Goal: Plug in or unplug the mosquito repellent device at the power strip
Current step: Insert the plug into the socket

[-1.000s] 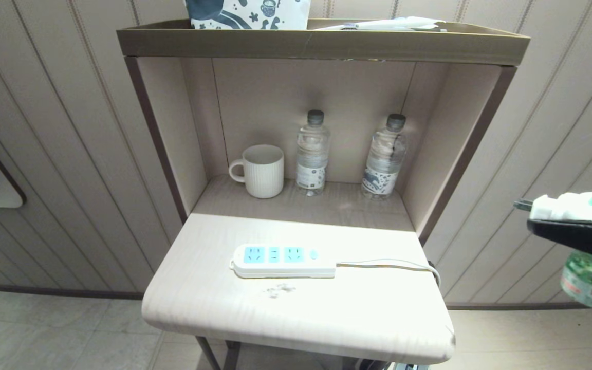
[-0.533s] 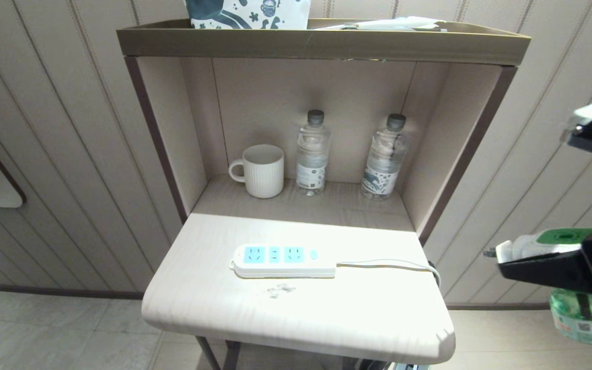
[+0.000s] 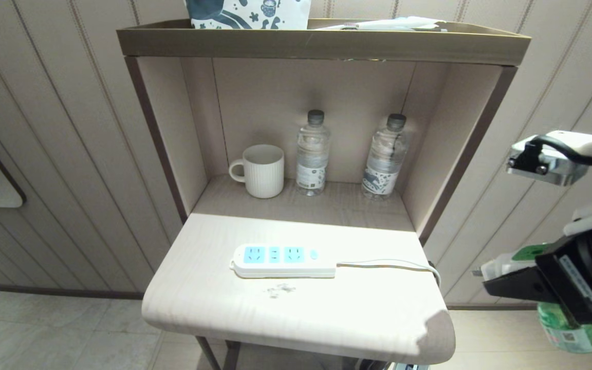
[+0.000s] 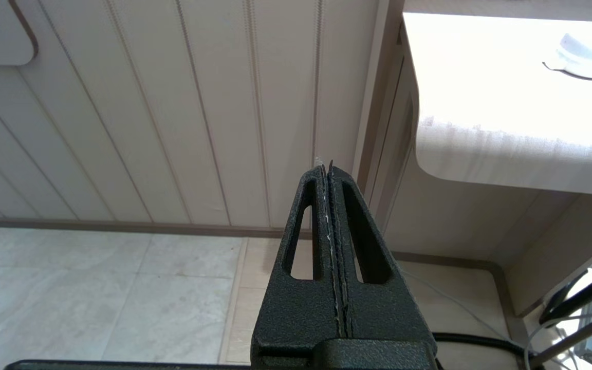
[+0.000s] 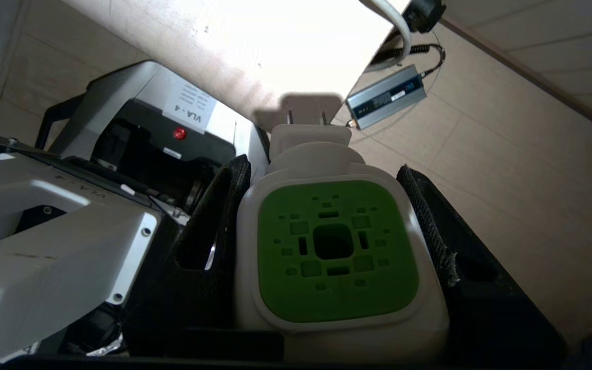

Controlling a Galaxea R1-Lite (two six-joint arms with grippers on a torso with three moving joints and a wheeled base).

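Note:
The mosquito repellent device (image 3: 504, 263), a white head with a green top over a green liquid bottle, hangs in the air off the table's right edge. My right gripper (image 3: 519, 280) is shut on its white head, and its prongs point left toward the table. In the right wrist view the black fingers (image 5: 229, 205) press both sides of the device (image 5: 337, 252). The white power strip (image 3: 283, 260) lies flat mid-table with nothing in its blue sockets. My left gripper (image 4: 327, 167) is shut and empty, parked low beside the table over the floor.
The light wood table (image 3: 296, 313) juts out from a shelf niche holding a white mug (image 3: 262, 170) and two water bottles (image 3: 312, 153) (image 3: 384, 156). The strip's cord (image 3: 393, 264) runs off the right edge. A grey power adapter (image 5: 387, 97) lies on the floor below.
My right gripper has come down and to the left with the device, nearer the table's right edge, and the wrist has tipped. The power strip and left arm have not moved.

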